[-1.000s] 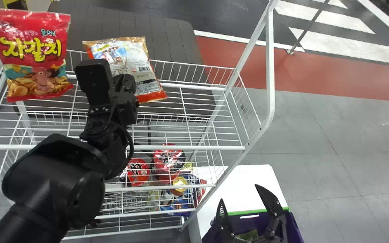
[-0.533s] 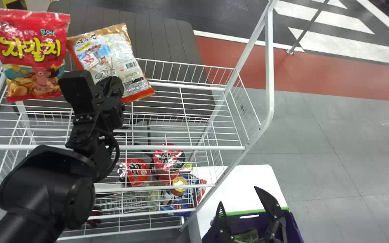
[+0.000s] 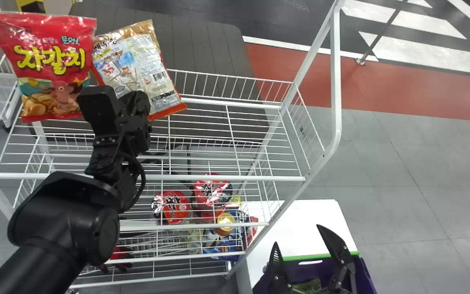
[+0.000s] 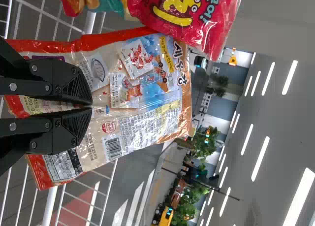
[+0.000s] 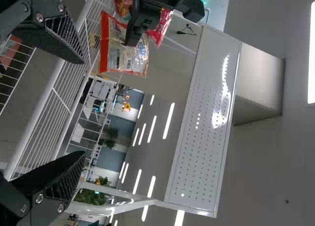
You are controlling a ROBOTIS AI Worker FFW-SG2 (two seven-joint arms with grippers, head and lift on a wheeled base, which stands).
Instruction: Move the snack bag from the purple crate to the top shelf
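Large snack bags: two, red bag (image 3: 53,61) and tan-and-orange bag (image 3: 157,83). White wire rack (image 3: 227,178): one. Purple crate (image 3: 363,271): one; green packet (image 3: 309,286) inside: one. White desk (image 3: 296,220): one. Claws: two, left claw (image 3: 135,118) and right claw (image 3: 298,235). Red-and-black round packs (image 3: 174,207): at least two. Gold round lid (image 3: 225,222): one. Blue packets (image 3: 229,247): overlapping, count unclear.
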